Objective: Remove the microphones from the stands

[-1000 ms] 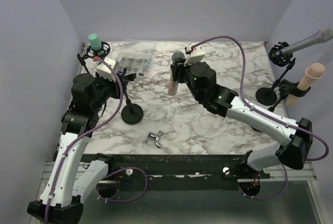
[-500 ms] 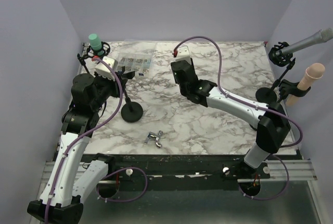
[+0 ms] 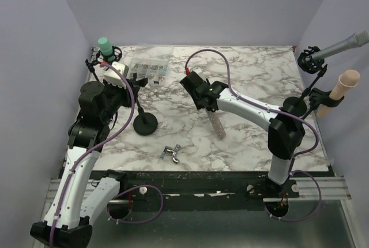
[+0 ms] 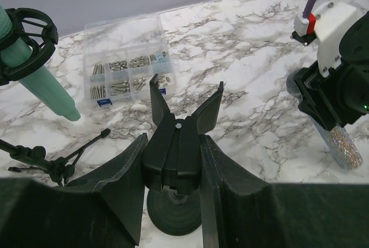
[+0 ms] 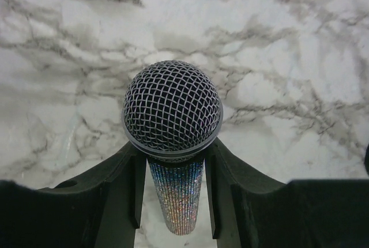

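The microphone (image 5: 172, 106) has a grey mesh head and a glittery handle (image 3: 218, 126). My right gripper (image 5: 173, 156) is shut on it just under the head and holds it over the middle of the marble table, tail pointing down and forward. It also shows in the left wrist view (image 4: 341, 144). The black stand has a round base (image 3: 145, 126) and an empty forked clip (image 4: 176, 144). My left gripper (image 4: 173, 144) is shut on that clip; in the top view it (image 3: 131, 82) is above and left of the base.
A green microphone (image 3: 105, 46) on a small stand is at the back left, with a clear box of screws (image 3: 147, 70) beside it. A metal wing piece (image 3: 172, 153) lies near the front. A grey microphone (image 3: 340, 46) and a beige one (image 3: 340, 89) stand at the right edge.
My right arm has swung the microphone from upright at the back middle forward and down over the table's middle. My left arm and the stand have not moved.
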`<state>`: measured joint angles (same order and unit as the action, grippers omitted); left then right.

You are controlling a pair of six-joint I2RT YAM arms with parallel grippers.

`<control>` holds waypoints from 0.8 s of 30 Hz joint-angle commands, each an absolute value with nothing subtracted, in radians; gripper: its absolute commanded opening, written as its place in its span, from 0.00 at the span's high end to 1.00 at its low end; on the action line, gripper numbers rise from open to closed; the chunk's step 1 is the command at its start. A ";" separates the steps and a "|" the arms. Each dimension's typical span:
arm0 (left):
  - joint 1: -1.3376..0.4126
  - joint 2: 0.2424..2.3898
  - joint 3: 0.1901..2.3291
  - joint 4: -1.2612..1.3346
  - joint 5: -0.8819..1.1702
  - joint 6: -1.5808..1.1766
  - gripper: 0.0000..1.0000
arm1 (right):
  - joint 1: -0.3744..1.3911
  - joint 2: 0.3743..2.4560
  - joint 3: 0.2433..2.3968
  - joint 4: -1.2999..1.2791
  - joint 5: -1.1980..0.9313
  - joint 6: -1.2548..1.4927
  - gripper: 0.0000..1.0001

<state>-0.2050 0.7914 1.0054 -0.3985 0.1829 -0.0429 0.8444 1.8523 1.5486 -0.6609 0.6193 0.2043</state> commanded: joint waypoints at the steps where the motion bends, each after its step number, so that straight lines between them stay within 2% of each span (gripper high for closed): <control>1: -0.209 0.784 1.035 -0.336 0.175 -0.069 1.00 | 0.849 1.784 1.479 -0.860 0.391 0.374 0.99; 4: -0.209 0.785 1.037 -0.338 0.180 -0.071 1.00 | 0.850 1.745 1.403 -0.850 0.347 0.261 0.99; 8: -0.209 0.772 1.035 -0.335 0.180 -0.072 1.00 | 0.856 1.780 1.362 -0.878 0.560 0.161 0.99; 11: -0.209 0.764 1.033 -0.332 0.176 -0.074 1.00 | 0.857 1.818 1.403 -0.841 0.597 0.125 0.99; 19: -0.209 0.758 1.022 -0.322 0.158 -0.074 1.00 | 0.912 1.956 1.501 -0.566 0.491 -0.236 0.99; 24: -0.209 0.755 1.017 -0.322 0.132 -0.064 1.00 | 0.921 1.945 1.438 -0.429 0.226 -0.462 0.98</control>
<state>-0.2050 0.7803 1.0054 -0.3985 0.1722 -0.0650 0.9073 1.9438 1.4574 -0.5808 0.4416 -0.2237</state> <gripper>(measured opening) 0.355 0.460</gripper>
